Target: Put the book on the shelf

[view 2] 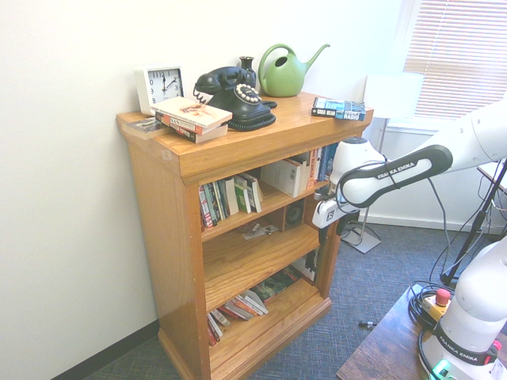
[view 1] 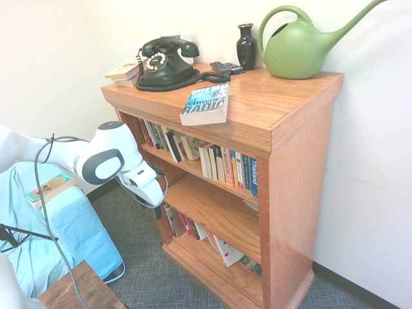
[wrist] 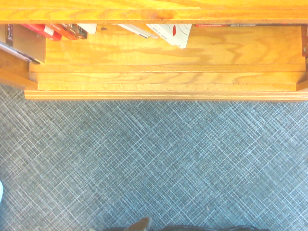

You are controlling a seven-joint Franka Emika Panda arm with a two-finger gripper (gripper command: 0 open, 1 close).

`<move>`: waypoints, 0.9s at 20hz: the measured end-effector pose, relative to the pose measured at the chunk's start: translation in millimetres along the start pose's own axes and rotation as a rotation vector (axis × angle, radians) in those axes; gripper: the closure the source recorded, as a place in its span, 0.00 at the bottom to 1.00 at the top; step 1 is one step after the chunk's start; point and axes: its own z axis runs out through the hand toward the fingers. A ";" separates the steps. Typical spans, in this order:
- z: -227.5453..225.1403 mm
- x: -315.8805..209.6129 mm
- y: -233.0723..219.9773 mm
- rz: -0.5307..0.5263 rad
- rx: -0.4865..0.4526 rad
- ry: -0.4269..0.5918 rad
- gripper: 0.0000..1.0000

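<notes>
The book (view 1: pixel 206 103), a thick blue-and-black paperback with white lettering, lies flat near the front edge of the shelf's (view 1: pixel 273 109) top board. From the other side the book (view 2: pixel 339 108) sits at the right end of the shelf (view 2: pixel 293 131). My gripper (view 1: pixel 157 210) hangs in front of the middle tier, well below the book, pointing down at the floor. It is open and holds nothing. In the second exterior view the gripper (view 2: pixel 341 229) is beside the bookcase's right front post. The wrist view looks down on grey carpet and the shelf's base (wrist: pixel 163 79).
A black telephone (view 1: pixel 164 63), dark vase (view 1: pixel 246 46), remote (view 1: pixel 226 67) and green watering can (view 1: pixel 299 48) share the top board, with a clock (view 2: pixel 160 85) and stacked books (view 2: pixel 192 117). Rows of books stand on the upper and bottom tiers. A blue-draped seat (view 1: pixel 71 232) and small dark table (view 1: pixel 80 290) stand nearby.
</notes>
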 end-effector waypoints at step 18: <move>-143.8 113.9 151.2 -0.126 -0.383 0.689 0.00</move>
